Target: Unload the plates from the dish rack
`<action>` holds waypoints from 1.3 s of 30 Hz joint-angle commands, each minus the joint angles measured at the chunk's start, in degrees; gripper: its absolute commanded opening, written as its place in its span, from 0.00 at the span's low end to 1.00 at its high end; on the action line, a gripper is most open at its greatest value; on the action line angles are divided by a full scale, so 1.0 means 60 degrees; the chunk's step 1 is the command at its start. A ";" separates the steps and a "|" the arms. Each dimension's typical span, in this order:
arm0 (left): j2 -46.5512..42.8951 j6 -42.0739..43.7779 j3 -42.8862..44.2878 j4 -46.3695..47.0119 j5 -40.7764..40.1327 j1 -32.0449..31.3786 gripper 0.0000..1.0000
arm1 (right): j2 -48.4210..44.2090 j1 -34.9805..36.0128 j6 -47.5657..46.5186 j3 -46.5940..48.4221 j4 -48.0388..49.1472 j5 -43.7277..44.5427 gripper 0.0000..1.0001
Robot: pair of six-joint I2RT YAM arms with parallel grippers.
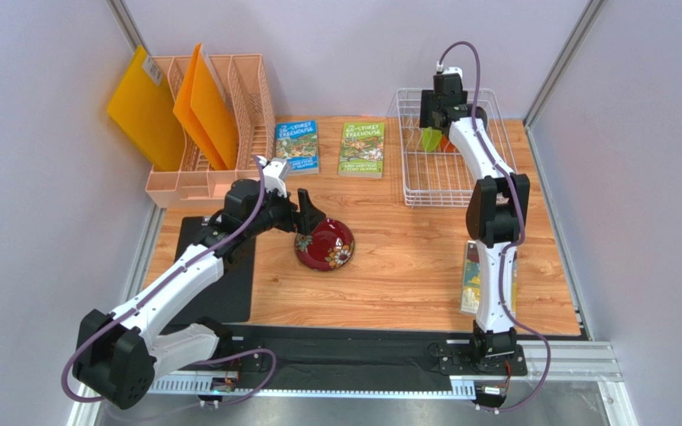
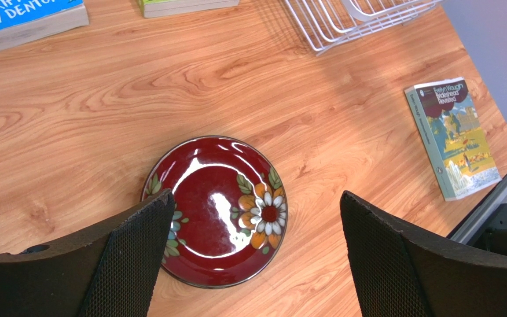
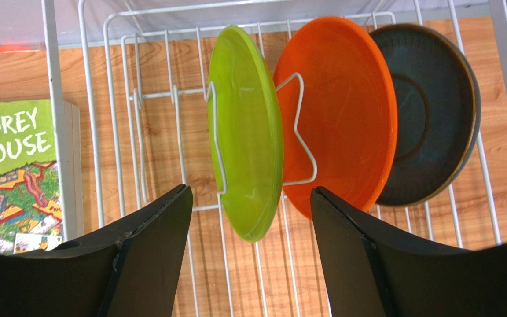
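Note:
The dark red floral plate [image 1: 326, 245] lies flat on the table; in the left wrist view it [image 2: 216, 210] lies below my open, empty left gripper [image 2: 256, 247], which hovers above it [image 1: 307, 216]. The white wire dish rack [image 1: 416, 182] stands at the back right. In it the lime green plate [image 3: 248, 132], the orange plate [image 3: 342, 109] and the dark teal-black plate [image 3: 431, 109] stand upright between prongs. My right gripper [image 3: 249, 218] is open above the rack [image 3: 137, 99], its jaws either side of the green plate's edge, not touching. It also shows in the top view [image 1: 432, 120].
Two green-and-blue books [image 1: 296, 146] [image 1: 362, 148] lie at the back middle. A peach file organiser [image 1: 220, 124] with orange folders stands back left. A third book [image 2: 453, 139] lies at the right, partly under the right arm. A black mat [image 1: 207, 275] lies at the left.

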 commanded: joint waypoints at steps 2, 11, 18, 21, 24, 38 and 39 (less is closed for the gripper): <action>-0.0087 0.0353 0.0456 0.0245 0.0117 -0.0026 0.99 | 0.0452 -0.0093 -0.0468 0.0871 0.0317 0.0342 0.69; -0.0013 0.0455 0.0559 -0.0019 -0.0087 -0.0026 1.00 | 0.0921 -0.0093 -0.0555 0.1252 0.0273 0.0196 0.40; -0.0174 0.0573 0.0589 -0.0298 -0.0395 -0.0026 0.99 | 0.1126 -0.0093 -0.0555 0.1370 0.0141 0.0210 0.17; -0.0130 0.0617 0.0574 -0.0298 -0.0483 -0.0026 0.99 | 0.1083 -0.0050 -0.0555 0.1340 0.0141 0.0341 0.00; -0.0057 0.0587 0.0559 -0.0341 -0.0759 -0.0026 0.99 | 0.0907 0.0155 -0.1008 0.1296 0.0185 0.1157 0.00; -0.0555 0.0002 0.0134 -0.0545 -0.3237 -0.0026 0.99 | -0.1683 0.1605 -0.2123 -0.0415 0.1839 0.5263 0.00; -0.0540 0.0030 0.0280 -0.0866 -0.3150 -0.0026 0.99 | -0.2005 0.1635 -0.2108 -0.1099 0.1986 0.5366 0.00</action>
